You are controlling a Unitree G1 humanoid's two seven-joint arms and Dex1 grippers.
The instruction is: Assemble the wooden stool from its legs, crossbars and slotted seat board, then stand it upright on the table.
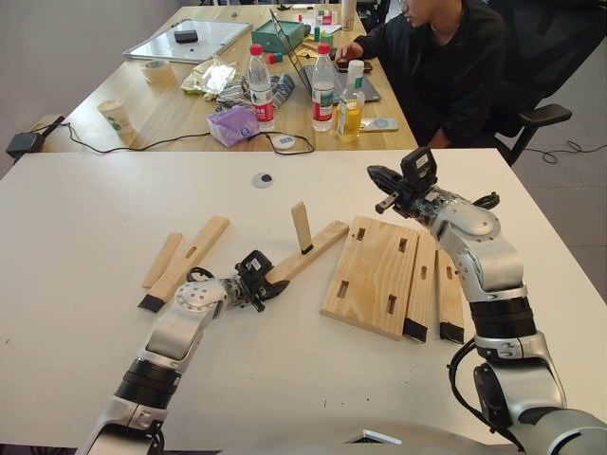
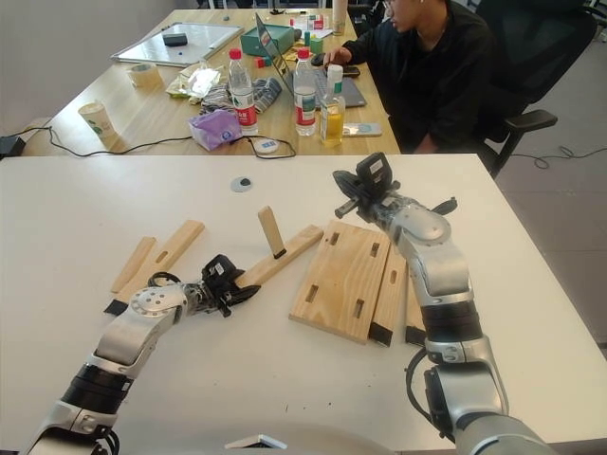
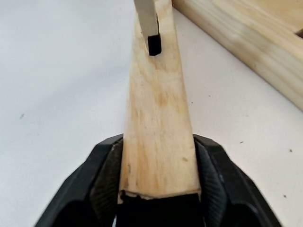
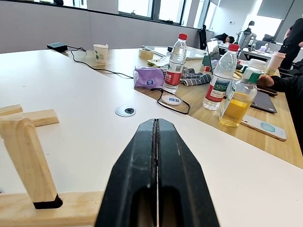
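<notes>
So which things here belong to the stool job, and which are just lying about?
Job: slotted seat board, leg in the left gripper with a crossbar standing in it, other loose pieces.
Lying about, on the far table: bottles, paper cup, tape roll, purple pouch.

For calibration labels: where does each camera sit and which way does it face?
Left eye view: on the head, facing forward and down at the white table; left arm and right arm show.
Right eye view: beside it, same scene.
Left wrist view: behind the left gripper, along the pale wooden leg it clamps.
Right wrist view: behind the shut right gripper, toward clear plastic bottles.
Shared: both wrist views show the upright wooden crossbar in that leg.
</notes>
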